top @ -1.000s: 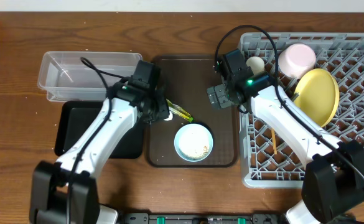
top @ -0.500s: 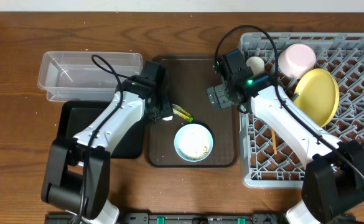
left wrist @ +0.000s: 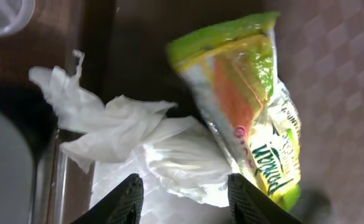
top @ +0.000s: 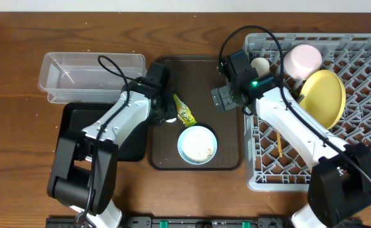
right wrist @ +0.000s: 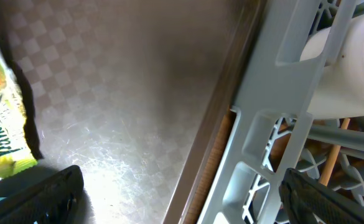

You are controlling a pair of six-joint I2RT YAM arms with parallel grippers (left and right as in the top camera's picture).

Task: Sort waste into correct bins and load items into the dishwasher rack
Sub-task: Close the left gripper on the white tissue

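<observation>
wrapper (left wrist: 244,106) now just beside left gripper (left wrist: 185,198)

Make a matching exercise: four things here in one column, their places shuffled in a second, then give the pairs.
Things:
1 wrapper
2 bowl
3 plate
4 tub

Places:
A leaning on edge in the rack
B on the table, behind the black tray
C on the brown tray, beside the tissue
D on the brown tray, food scraps inside

Pairs: 1-C, 2-D, 3-A, 4-B
</observation>
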